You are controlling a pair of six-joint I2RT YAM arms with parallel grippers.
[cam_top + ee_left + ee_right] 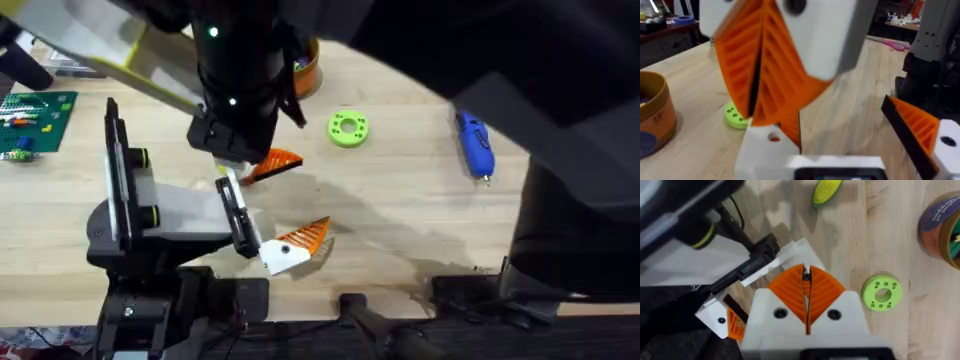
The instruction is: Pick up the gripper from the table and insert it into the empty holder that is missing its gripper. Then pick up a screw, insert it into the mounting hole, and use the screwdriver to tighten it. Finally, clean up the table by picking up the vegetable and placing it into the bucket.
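The gripper's white base [792,255] lies along the black clamp plate of the holder [756,262], and your right gripper [805,272] hangs directly over it with its orange fingers pressed together and nothing visible between them. You cannot tell whether the fingertips touch the base.

From overhead, an orange ribbed wedge pokes out beneath the dark wrist over the middle of the table [400,220]. You cannot tell whether it is the gripper's finger or the arm's own.

The matching second gripper [298,243] sits on the end of the other clamp plate, closer to the table's near edge, with its white base and dark hole showing.

The green ring [347,128] lies mid-table, beside the wedge but apart from it. The blue screwdriver [476,145] rests well off toward the right edge. The bucket [940,225] stands toward the far edge. The yellow vegetable [827,190] lies on bare wood, clear of the holder.
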